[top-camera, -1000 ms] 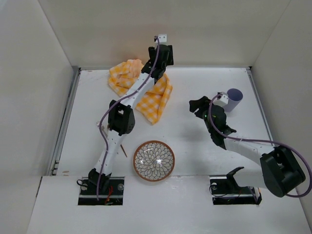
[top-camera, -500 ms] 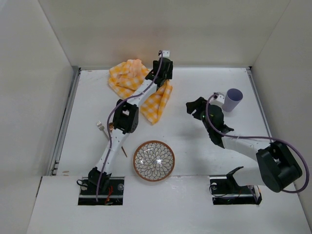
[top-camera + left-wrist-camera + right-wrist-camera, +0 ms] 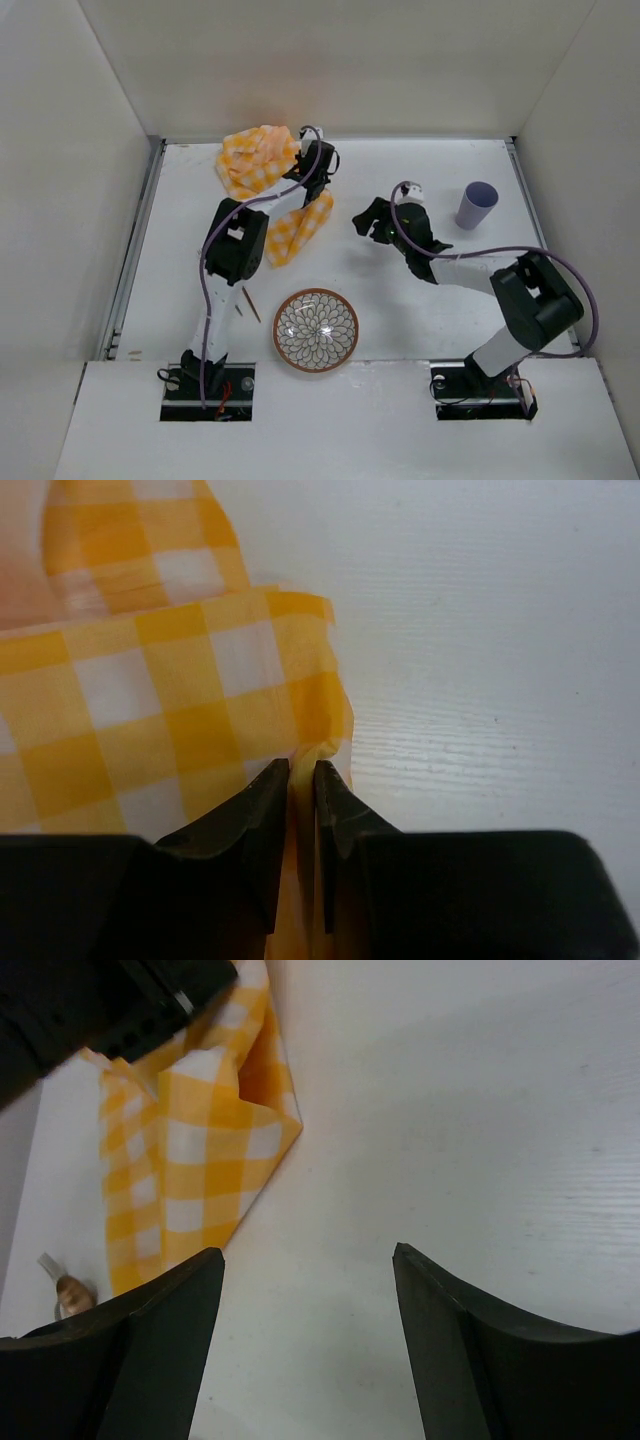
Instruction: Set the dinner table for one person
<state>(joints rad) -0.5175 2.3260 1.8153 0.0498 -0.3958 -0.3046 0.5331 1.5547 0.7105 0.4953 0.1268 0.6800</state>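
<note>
The dinner table [image 3: 400, 320] is a large matte white top. A yellow-and-white checked cloth [image 3: 262, 160] lies crumpled at its back left. My left gripper [image 3: 318, 160] sits over the cloth's right side. In the left wrist view it [image 3: 302, 765] is shut on a raised fold at the edge of the cloth [image 3: 150, 710]. My right gripper [image 3: 365, 222] hovers mid-table, pointing left toward the cloth's lower corner [image 3: 190, 1150]. It [image 3: 308, 1252] is open with only bare table [image 3: 450, 1110] between its fingers. A patterned plate [image 3: 316, 329] rests front centre.
A lilac cup [image 3: 477, 205] stands upright at the right, behind my right arm. A thin brown stick [image 3: 251, 304] lies left of the plate. A fork's tip [image 3: 60, 1280] peeks out beyond the cloth. White walls enclose the table, with a metal rail [image 3: 130, 260] along its left edge.
My left gripper has come forward over the cloth and closed on its edge, bunching it leftward. My right gripper has swung left, away from the cup, and opened a little wider.
</note>
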